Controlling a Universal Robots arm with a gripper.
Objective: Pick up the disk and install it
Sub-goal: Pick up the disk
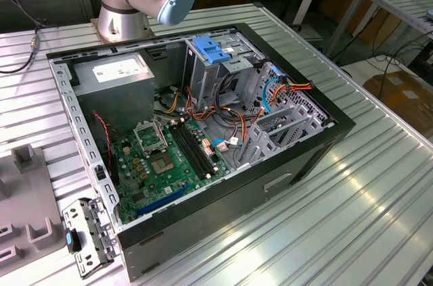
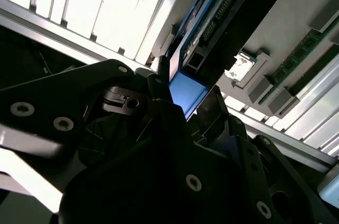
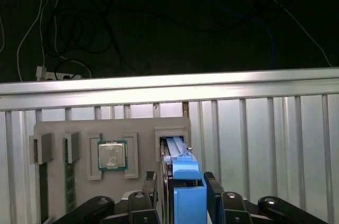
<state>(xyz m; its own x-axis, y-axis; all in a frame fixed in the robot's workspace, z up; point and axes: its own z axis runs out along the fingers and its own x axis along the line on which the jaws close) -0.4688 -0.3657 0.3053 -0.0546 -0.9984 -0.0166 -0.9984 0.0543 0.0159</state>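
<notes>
"Aluminium slatted table [image 1: 379, 184] under everything, and the open computer case [image 1: 223, 215] lying on it. What else?"

"Grey tray [image 3: 79, 127] with pockets, flat on the slats. The disk [image 3: 188, 195] is at one slot, with a processor chip [image 3: 112, 155] in the pocket beside it. The gripper [image 3: 183, 186] does not have the disk yet: a finger [image 3: 213, 187] stands at each side of the blue carrier, still to close across its thin dimension."

"Is it out of the slot?"

"Can't tell. Its far end meets the slot mouth in the first wrist view, and how deep it goes is hidden."

"What worries you?"

"Two things, I'd judge. The hold will be at one end only, on smooth plastic, so the disk's weight will hang beyond the fingers. A jerk could make it swivel or slide in the pinch. And if it is partly seated, a pull out of line with the slot could bind it and drag the tray along. Inside the case, loose cables [image 1: 230, 122] lie by the drive cage and could snag a rail."

"Which way does it point?"

"Long axis in line with the gripper, running from the fingers into the tray, so it looks to be standing on end with its broad faces upright. The carrier's blue end is toward the gripper. The second wrist view shows an edge with a connector and pin row [image 2: 214, 15]."
</notes>
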